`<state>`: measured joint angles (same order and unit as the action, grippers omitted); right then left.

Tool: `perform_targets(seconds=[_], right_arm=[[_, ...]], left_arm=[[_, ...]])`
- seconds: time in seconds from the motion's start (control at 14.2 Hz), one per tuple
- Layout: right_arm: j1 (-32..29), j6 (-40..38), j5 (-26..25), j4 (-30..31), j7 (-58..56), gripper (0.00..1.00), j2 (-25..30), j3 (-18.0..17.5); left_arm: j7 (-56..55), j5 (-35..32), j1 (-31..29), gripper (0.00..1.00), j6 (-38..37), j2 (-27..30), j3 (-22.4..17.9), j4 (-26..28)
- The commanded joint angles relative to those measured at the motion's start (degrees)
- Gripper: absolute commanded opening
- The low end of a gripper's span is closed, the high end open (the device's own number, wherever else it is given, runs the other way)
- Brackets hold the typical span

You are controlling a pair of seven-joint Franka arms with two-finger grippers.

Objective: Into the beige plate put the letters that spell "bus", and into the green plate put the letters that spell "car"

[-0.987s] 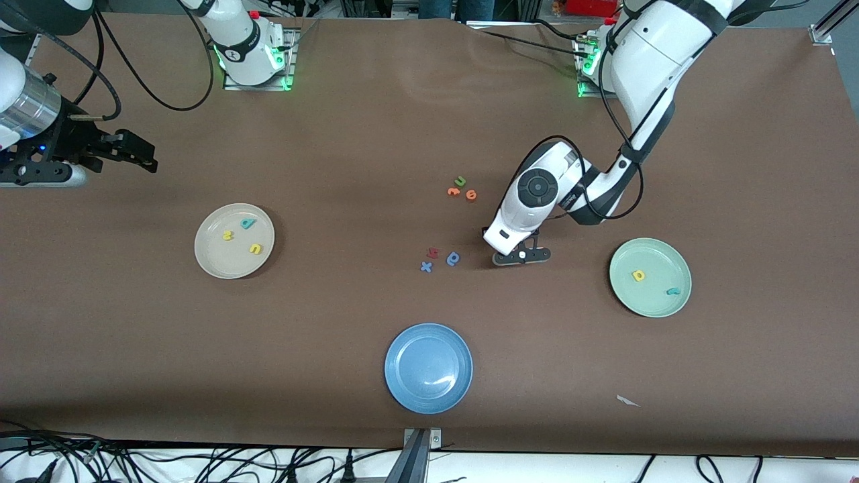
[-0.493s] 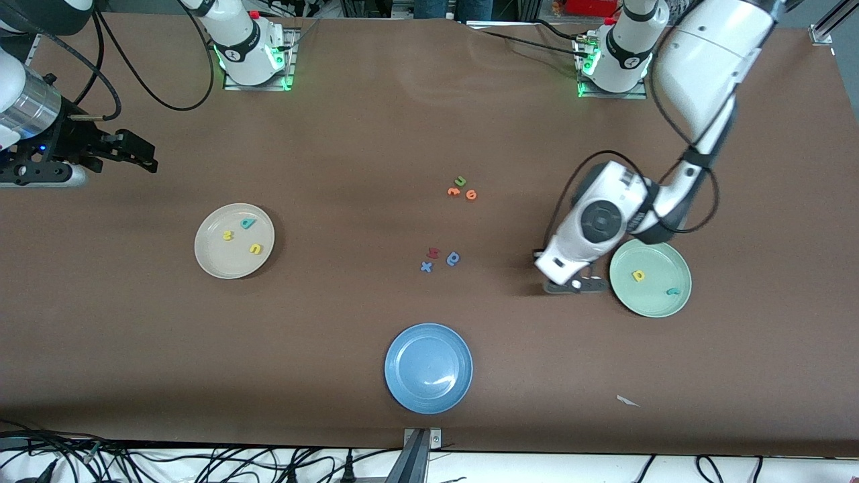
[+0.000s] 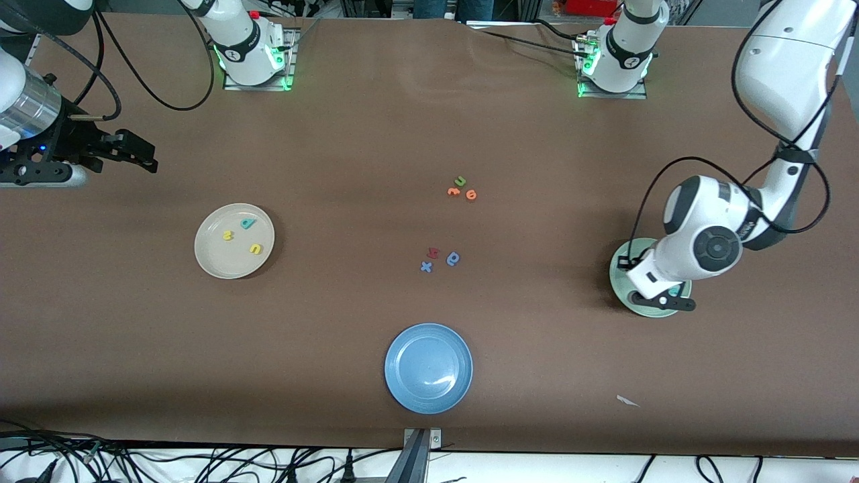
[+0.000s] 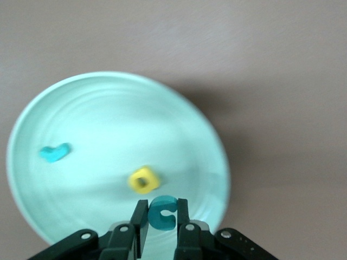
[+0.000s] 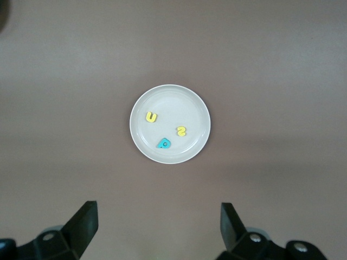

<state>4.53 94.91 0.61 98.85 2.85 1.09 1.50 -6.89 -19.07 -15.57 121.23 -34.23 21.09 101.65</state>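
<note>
Hovering over the round pale mint-green plate, left gripper clamped on the tiny teal foam "c", just above the yellow foam "a" and near the teal "r" lying inside; right gripper waiting spread wide above the table near the cream-beige round plate.

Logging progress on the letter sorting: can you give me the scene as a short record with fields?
beige plate: holds teal b, yellow u, yellow s
green plate: holds yellow a, teal r
left tool: over the green plate, shut on teal c
right tool: open, waiting high above the beige plate
blue plate: no letters
</note>
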Motion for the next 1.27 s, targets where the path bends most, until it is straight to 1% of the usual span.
perform_targets(seconds=[0.0, 0.07, 0.14, 0.21, 0.49, 0.7, 0.85, 0.99, 1.06, 1.13, 1.2], right_arm=[[-0.05, 0.27, 1.06, 0.47, 0.58, 1.0, 0.4, -0.09], [-0.05, 0.36, 1.06, 0.47, 0.58, 1.0, 0.4, -0.09], [0.04, 0.36, 1.06, 0.47, 0.58, 1.0, 0.4, -0.09], [0.04, 0.27, 1.06, 0.47, 0.58, 1.0, 0.4, -0.18], [0.04, 0.27, 1.06, 0.47, 0.58, 1.0, 0.4, -0.18], [0.04, 0.19, 1.06, 0.47, 0.58, 1.0, 0.4, -0.18], [0.3, 0.45, 0.27, 0.38, 0.58, 1.0, 0.4, -0.35], [0.21, 0.97, 0.27, 0.29, 0.49, 1.0, 0.4, -0.35], [0.21, 0.98, 0.1, 0.29, 0.41, 1.0, 0.49, -0.35], [0.21, 0.98, 0.09, -0.06, 0.49, 1.0, 0.49, -0.35], [0.21, 1.06, 0.09, -0.23, 0.49, 1.0, 0.49, -0.27]], left_arm=[[2.93, -3.33, -0.86, 0.55, -2.05, 0.92, 0.62, 0.74], [3.37, -3.87, -1.12, 1.0, -2.66, 1.01, 0.62, 0.57], [2.85, -3.87, -1.21, 1.0, -3.02, 1.18, 0.62, 0.04], [2.76, -3.61, -1.65, 1.0, -3.63, 1.36, 0.71, -1.97], [2.84, -3.08, -1.04, 1.0, -15.73, 2.33, 1.32, -10.58], [2.58, -2.91, -0.6, 1.0, -21.46, 2.59, 2.2, -15.07], [2.49, -0.28, -1.21, 1.0, -24.11, 3.29, 2.64, -17.18], [3.28, 2.96, -3.49, 1.0, -24.99, 4.86, 2.9, -16.84], [3.54, 4.38, -4.11, 1.0, -27.08, 5.83, 3.34, -17.19], [3.98, 4.56, -4.03, 1.0, -29.28, 7.23, 3.43, -17.54], [4.07, 4.74, -3.85, 1.0, -29.73, 8.55, 3.17, -17.54]])
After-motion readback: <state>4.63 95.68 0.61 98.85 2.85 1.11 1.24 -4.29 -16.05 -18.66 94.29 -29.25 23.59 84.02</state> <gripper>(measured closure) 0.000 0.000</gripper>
